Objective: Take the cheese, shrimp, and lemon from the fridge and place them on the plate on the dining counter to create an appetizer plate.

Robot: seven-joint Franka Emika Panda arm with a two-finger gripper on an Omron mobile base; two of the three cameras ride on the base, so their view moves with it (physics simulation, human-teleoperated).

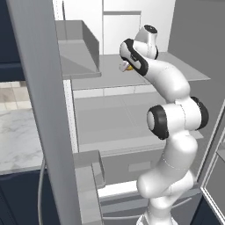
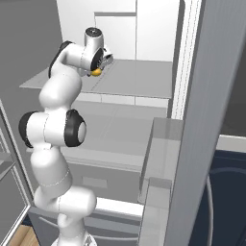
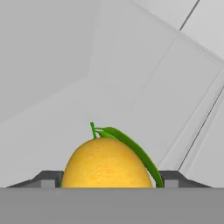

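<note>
In the hand view, low and centre: a small rounded yellow lemon [image 3: 107,164] with a green stem and one long green leaf curling down its right side. To either side of it, at the bottom edge, the two dark finger tips [image 3: 49,178], one hard against the left flank of the fruit, the other just past the leaf on the right. Two-finger gripper [image 3: 107,183] spread about as wide as the fruit, jaws straddling it; impossible to tell whether pressing or merely bracketing. Beneath and beyond the lemon, a flat pale grey shelf [image 3: 57,131] running up to the white inner walls of the tall pale grey fridge [image 3: 175,74], with thin dark seams crossing the upper right of the frame.

In the left base view, near the bottom: a white arm with dark joints [image 1: 173,145] climbing from the lower right. Near the left edge, the broad grey edge of the fridge door [image 1: 44,114], with a strip of white grey-veined marble top [image 1: 15,136] behind it at mid left. Farther up, just above centre, the gripper [image 1: 125,67] reaching over the upper shelf [image 1: 110,77], a spot of yellow at its tip marking the lemon [image 1: 129,68].

In the right base view, upper left: the gripper [image 2: 97,70] on the same shelf [image 2: 134,77], the lemon [image 2: 96,72] showing yellow under it.
</note>
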